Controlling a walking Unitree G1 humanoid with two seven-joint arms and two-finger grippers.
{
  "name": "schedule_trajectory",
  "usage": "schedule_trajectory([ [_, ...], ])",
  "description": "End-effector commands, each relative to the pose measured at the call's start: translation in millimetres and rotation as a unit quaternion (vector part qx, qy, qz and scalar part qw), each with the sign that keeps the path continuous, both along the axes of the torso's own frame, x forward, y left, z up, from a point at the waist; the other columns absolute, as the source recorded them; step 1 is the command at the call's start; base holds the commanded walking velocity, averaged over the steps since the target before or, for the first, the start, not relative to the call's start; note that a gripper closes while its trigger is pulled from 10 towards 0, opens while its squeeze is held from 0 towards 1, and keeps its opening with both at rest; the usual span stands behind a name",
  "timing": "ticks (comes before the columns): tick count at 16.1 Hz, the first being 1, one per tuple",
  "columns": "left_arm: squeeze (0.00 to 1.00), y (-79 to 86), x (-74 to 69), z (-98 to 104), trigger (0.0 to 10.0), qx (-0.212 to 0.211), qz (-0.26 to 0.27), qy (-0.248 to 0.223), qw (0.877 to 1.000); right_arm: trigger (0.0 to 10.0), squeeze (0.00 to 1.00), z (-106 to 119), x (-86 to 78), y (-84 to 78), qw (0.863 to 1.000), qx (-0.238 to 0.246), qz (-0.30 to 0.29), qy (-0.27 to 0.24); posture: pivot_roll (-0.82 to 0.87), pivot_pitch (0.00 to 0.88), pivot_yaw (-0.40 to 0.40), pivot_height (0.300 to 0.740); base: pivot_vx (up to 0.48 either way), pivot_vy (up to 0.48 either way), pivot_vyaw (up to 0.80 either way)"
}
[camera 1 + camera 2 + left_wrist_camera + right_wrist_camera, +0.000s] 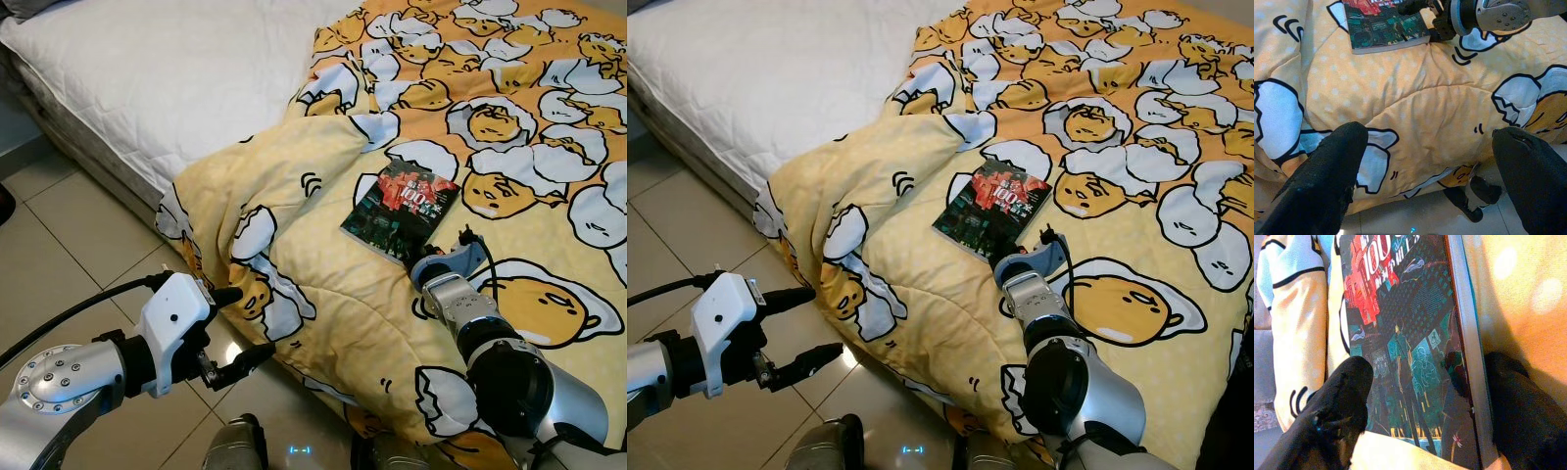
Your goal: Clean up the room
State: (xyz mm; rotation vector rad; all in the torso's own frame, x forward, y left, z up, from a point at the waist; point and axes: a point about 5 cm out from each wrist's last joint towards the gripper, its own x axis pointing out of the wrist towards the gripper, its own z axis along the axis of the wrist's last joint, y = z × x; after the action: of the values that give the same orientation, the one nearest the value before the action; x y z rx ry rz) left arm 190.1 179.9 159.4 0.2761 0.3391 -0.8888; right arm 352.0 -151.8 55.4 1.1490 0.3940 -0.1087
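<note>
A dark paperback book (402, 208) with a white "100" on its cover lies flat on a yellow egg-print duvet (323, 294) on the bed. My right gripper (415, 258) is open at the book's near corner. In the right wrist view one finger (1342, 401) rests over the cover and the other finger (1518, 401) sits on the duvet just past the book's (1405, 347) edge. My left gripper (257, 320) is open and holds nothing. It hovers above bed height, just short of the duvet's hanging corner.
Bare white mattress (147, 69) takes up the bed's far left half. The duvet spills over the bed's edge toward the beige tiled floor (78, 255). My feet (235, 446) stand close to the bed.
</note>
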Motion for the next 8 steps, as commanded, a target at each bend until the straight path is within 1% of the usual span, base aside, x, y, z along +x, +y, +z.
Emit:
schedule_trajectory([
  [1, 0.00, -4.5, -2.9, 2.7, 10.0, -0.005, -0.013, 0.000, 1.000, 0.0, 0.00, 0.0, 0.1, 15.8, 0.999, 0.028, 0.023, 0.005, 0.28, 0.225, -0.026, 0.740, 0.000, 0.000, 0.00],
  [3, 0.00, -6.7, -4.3, 3.2, 10.0, -0.007, -0.015, 0.002, 1.000, 0.0, 0.00, -0.5, -0.4, 15.2, 0.999, 0.039, 0.020, 0.003, 0.28, 0.224, -0.027, 0.740, 0.000, 0.000, 0.00],
  [8, 0.00, -9.3, -5.3, 5.2, 10.0, -0.007, -0.018, 0.002, 1.000, 0.0, 0.00, -0.8, -1.3, 17.7, 0.999, 0.036, 0.035, -0.007, 0.28, 0.222, -0.027, 0.740, 0.000, 0.000, 0.00],
])
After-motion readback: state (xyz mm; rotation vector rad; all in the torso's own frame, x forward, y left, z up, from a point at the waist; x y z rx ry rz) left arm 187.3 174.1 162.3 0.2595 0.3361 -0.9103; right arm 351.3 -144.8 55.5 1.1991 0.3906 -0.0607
